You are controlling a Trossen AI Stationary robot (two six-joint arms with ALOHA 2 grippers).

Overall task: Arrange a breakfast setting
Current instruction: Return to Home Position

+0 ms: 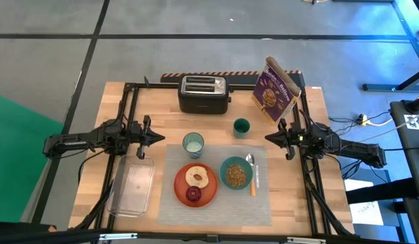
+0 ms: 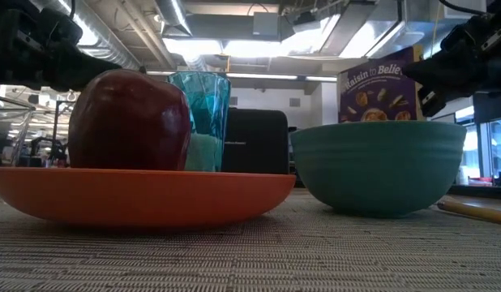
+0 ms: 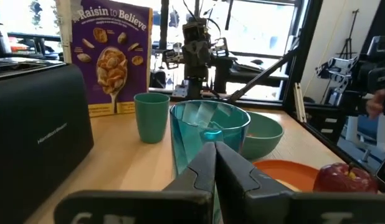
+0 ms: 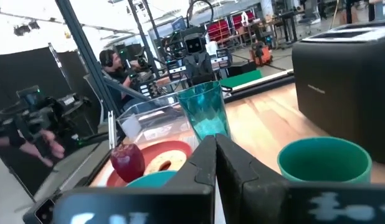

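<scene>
Left gripper first: I see it held above the bare wood just off the far left corner of the grey placemat. Its fingers are pressed together with nothing between them. Nearer the table's front, a clear tray lies beside the mat's left edge.

The clear bluish tumbler stands upright at the mat's far left. It is the closest piece to those fingertips, yet apart from them. In front of the tumbler sits the orange plate, carrying the bagel half and, on its near side, the dark red fruit.

Just right of the plate is the teal bowl with cereal inside. The orange-handled spoon lies on the mat along the bowl's right side.

My right gripper hangs just off the mat's far right corner, its fingers likewise clenched on nothing, apart from spoon and bowl.

Behind the mat stand a black toaster, a small teal cup and a purple cereal box.
</scene>
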